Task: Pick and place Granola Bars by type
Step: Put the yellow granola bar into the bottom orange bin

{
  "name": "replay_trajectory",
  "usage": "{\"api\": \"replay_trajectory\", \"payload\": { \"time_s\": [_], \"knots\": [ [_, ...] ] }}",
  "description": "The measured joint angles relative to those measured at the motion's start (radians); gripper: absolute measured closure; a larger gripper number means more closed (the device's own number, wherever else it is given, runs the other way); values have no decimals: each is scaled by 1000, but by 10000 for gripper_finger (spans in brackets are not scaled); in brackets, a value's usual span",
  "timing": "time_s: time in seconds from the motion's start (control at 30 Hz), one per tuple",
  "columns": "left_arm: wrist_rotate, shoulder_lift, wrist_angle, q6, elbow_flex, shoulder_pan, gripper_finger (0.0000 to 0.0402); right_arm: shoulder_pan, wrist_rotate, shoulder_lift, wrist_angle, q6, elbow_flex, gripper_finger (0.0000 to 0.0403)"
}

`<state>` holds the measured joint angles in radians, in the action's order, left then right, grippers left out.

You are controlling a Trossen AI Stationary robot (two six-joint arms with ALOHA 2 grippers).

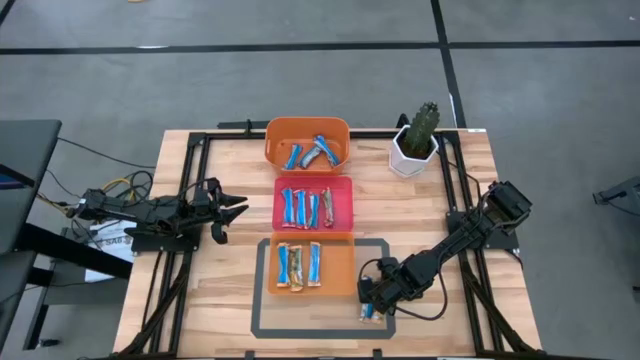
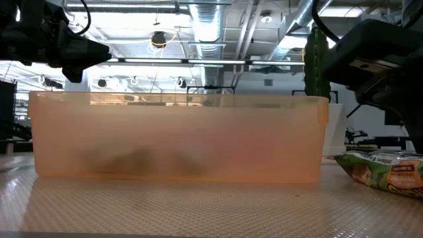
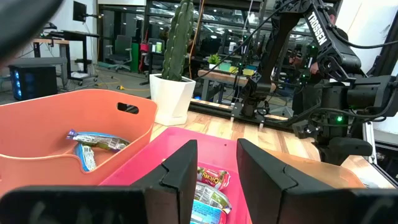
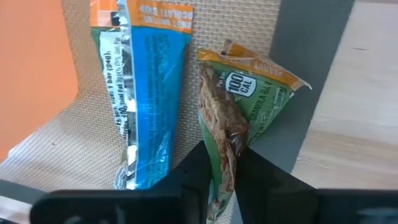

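Three trays stand in a row: a far orange tray (image 1: 307, 143) with blue-and-white bars, a pink-red tray (image 1: 313, 203) with several bars, and a near orange tray (image 1: 307, 265) with bars. To the right of the near tray, a blue-and-white bar (image 4: 143, 93) and a green-and-brown granola bar (image 4: 239, 106) lie on the mat. My right gripper (image 1: 372, 300) is down over them, closing on the green bar. My left gripper (image 1: 232, 212) hangs open and empty to the left of the pink-red tray. My right gripper is closing on the green-and-brown bar near the middle of its length, between its two fingers (image 4: 193, 171). The fingers come from above, slanting, and lie along the bar. The wrapper is crumpled between the fingers. The bar's far end (image 4: 273, 78) points away over the mat's grey border; the low view shows it (image 2: 383, 172) lying on the mat.
A potted cactus (image 1: 416, 140) stands at the far right, by the far orange tray. A grey-bordered mat (image 1: 380, 330) lies under the near tray. Bare wood lies to the left of the trays and at the near right (image 1: 450, 320).
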<state>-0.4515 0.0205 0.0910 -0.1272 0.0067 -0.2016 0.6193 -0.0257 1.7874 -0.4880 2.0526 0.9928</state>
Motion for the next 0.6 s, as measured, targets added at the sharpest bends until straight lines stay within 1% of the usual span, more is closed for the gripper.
{"api": "replay_trajectory", "payload": {
  "time_s": [0.27, 0.4, 0.5, 0.6],
  "knots": [
    [0, 0, 0, 0, 0, 0, 297, 3, 6, -7, 75, -43, -1, 366],
    [0, 0, 0, 0, 0, 0, 297, 8, 17, -35, 91, -77, -1, 371],
    [0, 0, 0, 0, 0, 0, 297, 10, 48, -73, 86, -95, -1, 372],
    [0, 0, 0, 0, 0, 0, 297, 16, 111, -124, 85, -98, -1, 371]
  ]
}}
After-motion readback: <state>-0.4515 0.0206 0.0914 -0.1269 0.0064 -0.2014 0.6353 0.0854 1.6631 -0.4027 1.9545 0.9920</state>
